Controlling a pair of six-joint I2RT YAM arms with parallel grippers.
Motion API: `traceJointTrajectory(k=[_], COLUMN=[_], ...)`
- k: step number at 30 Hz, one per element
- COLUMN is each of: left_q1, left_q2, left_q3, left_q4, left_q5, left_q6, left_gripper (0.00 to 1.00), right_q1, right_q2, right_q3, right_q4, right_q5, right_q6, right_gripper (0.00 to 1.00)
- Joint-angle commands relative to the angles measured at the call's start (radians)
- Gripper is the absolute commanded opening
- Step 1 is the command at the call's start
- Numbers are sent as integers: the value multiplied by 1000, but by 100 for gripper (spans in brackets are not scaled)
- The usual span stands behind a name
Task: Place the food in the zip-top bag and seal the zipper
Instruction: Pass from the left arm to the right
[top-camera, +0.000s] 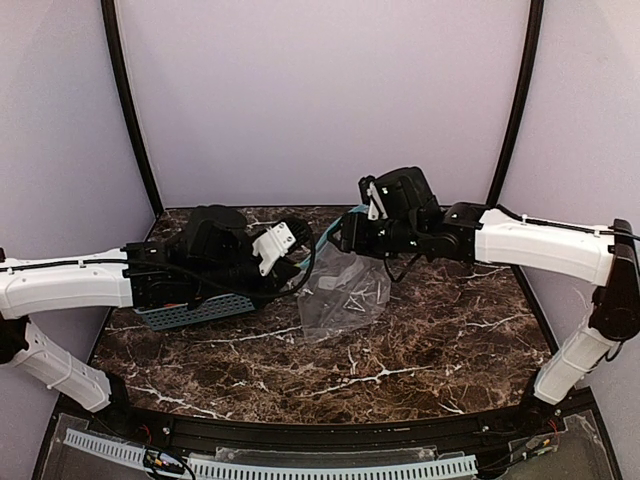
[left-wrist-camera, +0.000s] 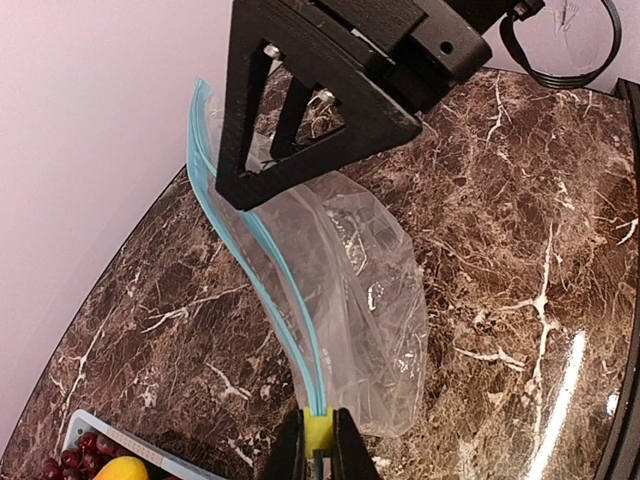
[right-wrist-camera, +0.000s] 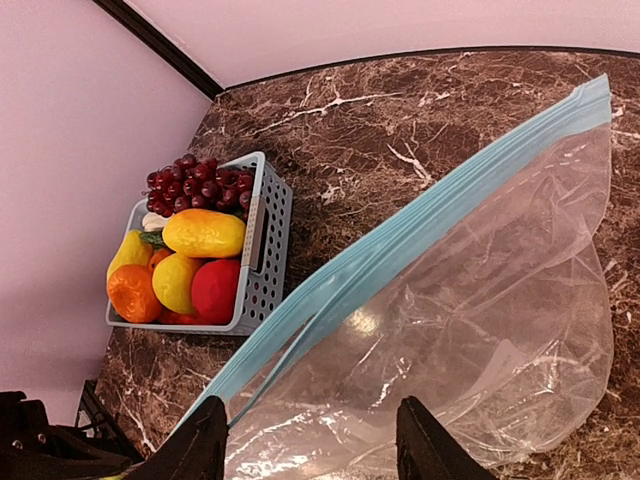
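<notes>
Risk: clamping zipper (left-wrist-camera: 262, 280) with left gripper (left-wrist-camera: 317, 445), straddling bag (left-wrist-camera: 370, 300) with right gripper (right-wrist-camera: 312, 410) agape, sealing it before loading food (right-wrist-camera: 190, 265).

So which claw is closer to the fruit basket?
Left. The left claw pinches the zipper near the basket; the right claw is farther, at the bag's other end.

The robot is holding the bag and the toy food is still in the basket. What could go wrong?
The left end effector pinches only one end of the zipper, so the zip-top bag might slip out. The zipper's two sides lie close together, so the food in the basket may not fit through.
</notes>
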Motion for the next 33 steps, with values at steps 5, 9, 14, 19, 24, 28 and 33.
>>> traceJointTrajectory(k=[5,9,14,19,24,28,33], left_q1=[-15,-19,-19,-20,-20,-19,4], left_q2=[14,17,25,27,20,1,-40], left_q3=[-7,-5,2,2,3,8,57], left_q4=[-15,-17,-26,-24,-17,-4,13], left_q5=[-3,-10,-18,-6,18,61,144], left_q6=[24,23,14,5,-21,-69,-199], left_gripper=[1,1,1,1,7,53,79], right_q1=[7,7,7,6,5,6,5], right_q2=[51,60,52,53,35,-13,-60], right_q3=[59,56,50,42,17,-13,-2], right_q4=[31,26,27,28,60,124,108], right_q5=[19,18,20,21,6,-23,-61], right_q6=[-22,-12,-13,-12,-23,-107,-290], right_gripper=[52,44,36,17,0,0,0])
